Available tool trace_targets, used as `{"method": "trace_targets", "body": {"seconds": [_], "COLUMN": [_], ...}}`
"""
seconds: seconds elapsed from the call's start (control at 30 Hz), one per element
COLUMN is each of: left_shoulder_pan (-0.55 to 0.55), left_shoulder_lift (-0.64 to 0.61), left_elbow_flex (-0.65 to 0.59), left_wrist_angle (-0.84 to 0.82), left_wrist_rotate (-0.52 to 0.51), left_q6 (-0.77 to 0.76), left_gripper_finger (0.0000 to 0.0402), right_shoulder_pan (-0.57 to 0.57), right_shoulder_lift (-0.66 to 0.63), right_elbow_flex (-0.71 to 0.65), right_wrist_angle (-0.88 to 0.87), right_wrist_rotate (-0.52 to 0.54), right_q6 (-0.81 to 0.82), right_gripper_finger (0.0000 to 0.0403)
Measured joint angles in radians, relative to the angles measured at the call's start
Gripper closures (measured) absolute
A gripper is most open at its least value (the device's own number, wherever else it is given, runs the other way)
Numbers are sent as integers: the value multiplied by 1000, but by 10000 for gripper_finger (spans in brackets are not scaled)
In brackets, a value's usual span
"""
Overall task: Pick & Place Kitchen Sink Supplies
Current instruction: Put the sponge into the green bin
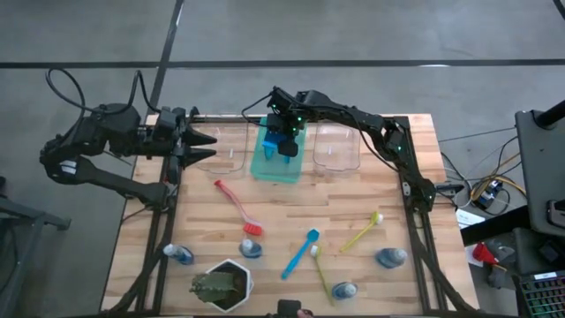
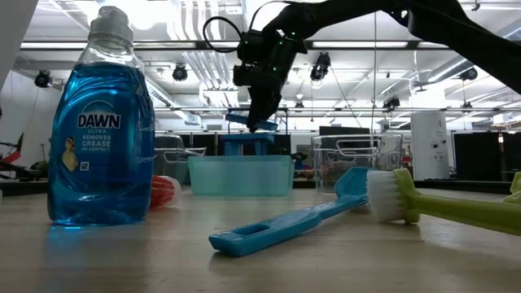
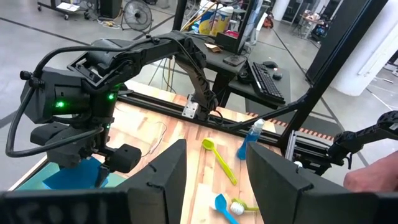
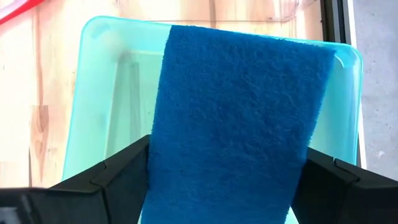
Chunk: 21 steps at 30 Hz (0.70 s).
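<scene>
Right gripper (image 1: pixel 284 141) hangs over the green tray (image 1: pixel 265 168) at the table's (image 1: pixel 291 216) far edge, fingers spread wide with a blue sponge (image 4: pixel 233 118) between them, each side of the sponge against a finger. Sponge sits above the tray floor, inside the tray walls as seen from the wrist, clear rim showing on both sides. A clear bin (image 1: pixel 335 150) stands just to one side of the tray, another bin (image 1: pixel 221 150) on the other, so side room is tight. Right arm reaches in from the table's right rear corner, elbow bent, wrist pointing down. Left gripper (image 1: pixel 205 140) waits beside the left bin, level, fingers partly apart, nothing in them. Nearer the front, well away from the tray: red brush (image 1: pixel 238 208), blue brush (image 1: pixel 300 253), two yellow-green brushes (image 1: pixel 362 231), bottles (image 1: pixel 179 254), plant (image 1: pixel 221 284)
</scene>
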Motion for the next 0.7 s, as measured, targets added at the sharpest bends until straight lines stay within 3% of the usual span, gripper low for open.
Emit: {"method": "trace_targets", "body": {"seconds": [0.7], "left_shoulder_pan": [0], "left_shoulder_lift": [-1], "left_elbow_flex": [0], "left_wrist_angle": [0], "left_wrist_rotate": [0], "left_q6": [0], "left_gripper_finger": [243], "right_shoulder_pan": [0], "right_shoulder_lift": [-1], "right_elbow_flex": [0], "right_wrist_angle": [23], "right_wrist_rotate": [-1], "right_q6": [12], "right_gripper_finger": [69]}}
